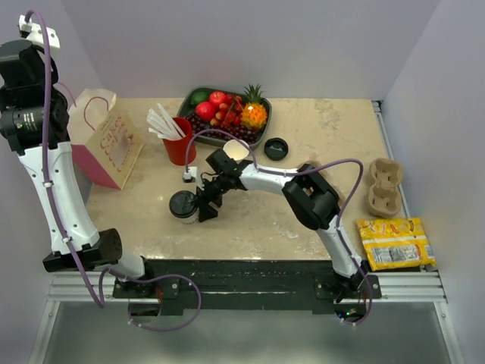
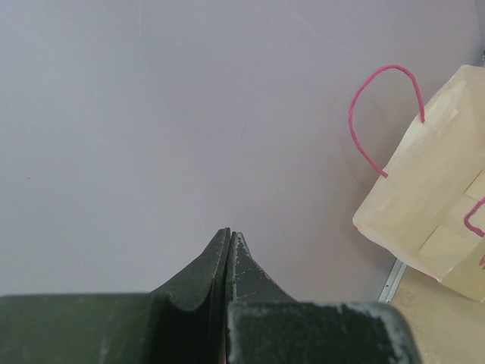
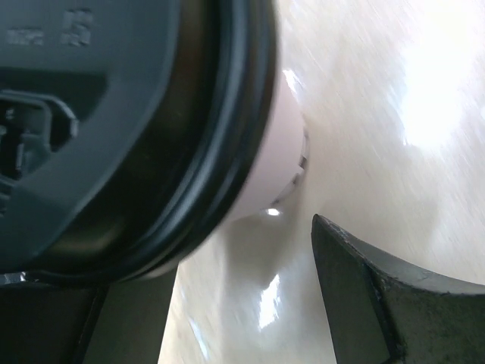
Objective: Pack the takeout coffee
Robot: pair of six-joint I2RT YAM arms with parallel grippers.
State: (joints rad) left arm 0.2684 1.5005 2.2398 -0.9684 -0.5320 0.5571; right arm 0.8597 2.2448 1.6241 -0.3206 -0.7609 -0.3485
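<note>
**A:** From above, what's the count?
**B:** Three cups on the beige surface (image 1: 326,152): one takeout coffee (image 1: 183,206) upright near the front-left, one red cup (image 1: 179,142), one lidless cup (image 1: 236,149). Two bags (image 1: 106,140).
**A:** Left wrist?
**B:** Left fingers (image 2: 204,273) pressed together, empty, facing a pale wall.
**A:** Right wrist?
**B:** Only here: right fingers (image 3: 379,303) spread wide, and a gap beside the coffee.

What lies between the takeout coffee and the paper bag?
Nothing. In the top external view, the stretch of table between the takeout coffee and the paper bag is bare.
</note>
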